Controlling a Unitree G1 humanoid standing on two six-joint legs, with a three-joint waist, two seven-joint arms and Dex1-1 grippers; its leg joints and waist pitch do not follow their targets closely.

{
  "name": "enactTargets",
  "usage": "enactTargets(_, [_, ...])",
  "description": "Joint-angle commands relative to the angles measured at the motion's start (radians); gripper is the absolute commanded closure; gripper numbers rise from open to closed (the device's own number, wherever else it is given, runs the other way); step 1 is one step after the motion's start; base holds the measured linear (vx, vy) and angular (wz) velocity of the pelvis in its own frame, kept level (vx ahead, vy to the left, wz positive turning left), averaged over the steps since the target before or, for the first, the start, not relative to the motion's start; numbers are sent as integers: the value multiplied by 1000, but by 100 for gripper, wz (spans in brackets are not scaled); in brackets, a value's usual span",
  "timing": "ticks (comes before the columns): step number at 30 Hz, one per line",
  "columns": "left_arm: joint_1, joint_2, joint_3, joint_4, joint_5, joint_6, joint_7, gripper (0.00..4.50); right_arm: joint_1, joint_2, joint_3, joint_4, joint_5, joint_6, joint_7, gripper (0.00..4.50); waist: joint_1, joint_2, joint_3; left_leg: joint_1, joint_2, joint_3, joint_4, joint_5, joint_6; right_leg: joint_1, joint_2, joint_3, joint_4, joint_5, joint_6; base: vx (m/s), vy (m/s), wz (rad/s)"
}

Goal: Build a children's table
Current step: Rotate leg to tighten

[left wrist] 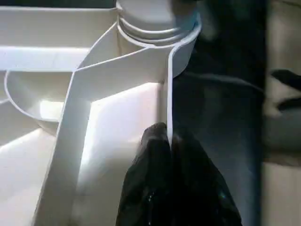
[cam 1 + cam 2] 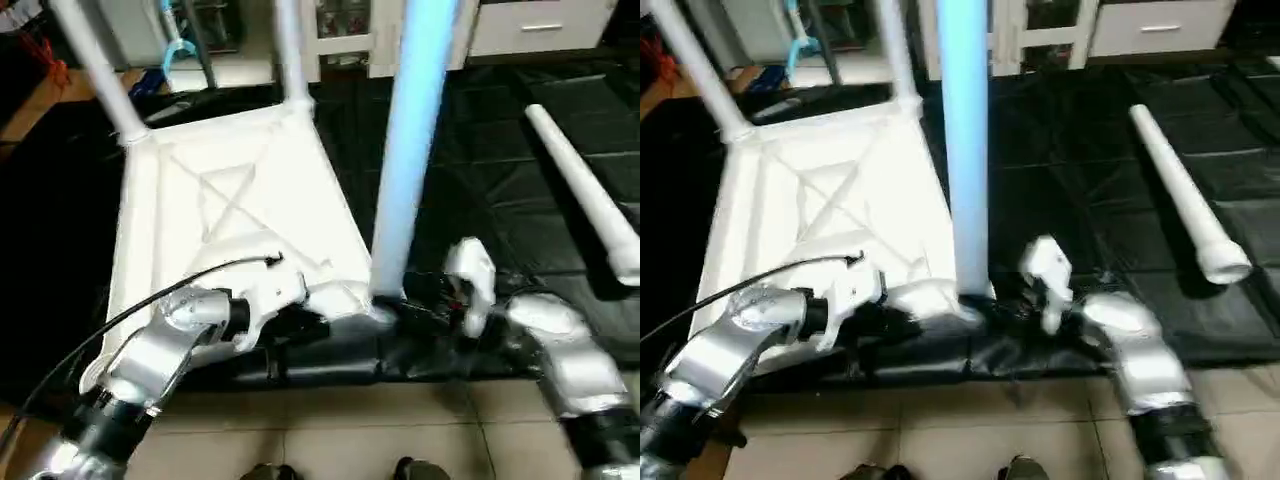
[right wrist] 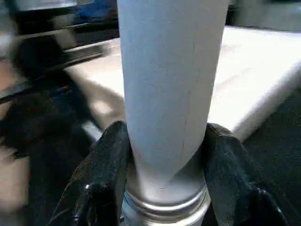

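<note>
Left gripper (image 1: 169,155) pinched on tabletop (image 2: 240,200) rim, lower centre; right gripper (image 3: 164,160) clamps upright leg (image 2: 410,150); spare leg (image 2: 585,195) right.

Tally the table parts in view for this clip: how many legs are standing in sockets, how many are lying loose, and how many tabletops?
Legs standing in sockets: 3
Legs loose on black mat: 1
Tabletops: 1
Total: 5
</note>
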Motion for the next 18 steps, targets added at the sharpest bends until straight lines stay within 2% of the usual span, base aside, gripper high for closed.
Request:
enactTargets(1, [9, -40, -45, 79, 44, 30, 76, 450, -38, 32, -40, 51, -65, 16, -204, 262, -8, -17, -50, 20, 40, -30, -88, -374, 0, 29, -35, 11, -77, -455, -182, -51, 4, -4])
enactTargets(2, [-9, -65, -31, 109, 61, 29, 136, 450, -44, 52, -45, 56, -83, 25, -262, 262, -11, -15, -48, 21, 38, -31, -89, -391, -4, 27, -35, 11, -80, -477, -173, -58, 7, -3])
enactTargets(3, [-29, -98, -7, 142, 74, 35, 211, 450, -50, 76, -50, 60, -111, 33, -339, 262, -16, -16, -45, 26, 36, -30, -87, -422, -14, 19, -32, 11, -88, -526, -151, -55, 5, 1])
enactTargets(4, [-46, -126, 13, 167, 81, 39, 270, 450, -54, 98, -50, 59, -128, 48, -393, 262, -17, -15, -47, 31, 35, -31, -88, -435, -16, 17, -33, 11, -93, -545, -143, -55, 5, 1])
enactTargets(6, [-62, -153, 32, 190, 87, 37, 325, 450, -58, 122, -44, 59, -160, 57, -454, 262, -22, -16, -45, 22, 32, -37, -90, -452, -17, 19, -34, 7, -96, -585, -116, 0, 0, 0])
enactTargets(7, [-76, -178, 46, 212, 93, 33, 373, 450, -65, 154, -39, 65, -187, 62, -516, 262, -23, -16, -45, 21, 33, -38, -93, -457, -13, 16, -34, 6, -102, -597, -96, 0, 0, 0])
enactTargets(8, [-88, -196, 52, 229, 100, 25, 406, 450, -72, 183, -30, 70, -215, 70, -576, 262, -24, -17, -46, 22, 32, -38, -93, -458, -13, 15, -33, 5, -103, -598, -93, 0, 0, 0])
enactTargets(11, [-105, -224, 57, 255, 115, 10, 446, 450, -84, 234, -19, 86, -244, 67, -657, 262, -24, -17, -50, 21, 32, -39, -97, -439, -7, 18, -33, 3, -106, -569, -90, 0, 0, 0])
enactTargets(12, [-108, -231, 57, 259, 116, 7, 448, 450, -89, 244, -11, 92, -253, 59, -670, 262, -24, -16, -47, 21, 33, -38, -99, -441, -3, 14, -33, 3, -107, -556, -95, 0, 0, 0])
enactTargets(15, [-113, -242, 54, 266, 117, -2, 449, 450, -104, 265, -6, 112, -239, 29, -670, 262, -24, -15, -47, 23, 34, -39, -102, -467, -2, 14, -32, 3, -108, -540, -102, 0, 0, 0])
enactTargets(18, [-103, -231, 43, 260, 114, -12, 440, 450, -107, 279, -9, 91, -183, -10, -583, 262, -24, -14, -46, 23, 35, -38, -103, -480, 1, 15, -33, 5, -107, -512, -110, 0, 0, 0])
